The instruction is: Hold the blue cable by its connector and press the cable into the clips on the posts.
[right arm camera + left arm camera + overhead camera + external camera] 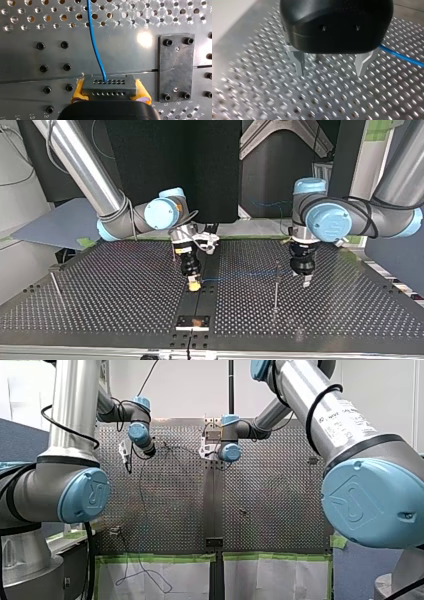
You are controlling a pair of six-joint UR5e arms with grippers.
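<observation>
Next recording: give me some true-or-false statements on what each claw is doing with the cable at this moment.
1. The right claw grips the connector. True.
2. The left claw is shut on the cable. False: it is open with nothing between its fingers; the cable passes beside it.
3. The cable comes out of the connector's holed face. True.
4. The right claw's pads are black. False: they are yellow.
5. In the top view a post stands upright on the table between the two claws. True.
</observation>
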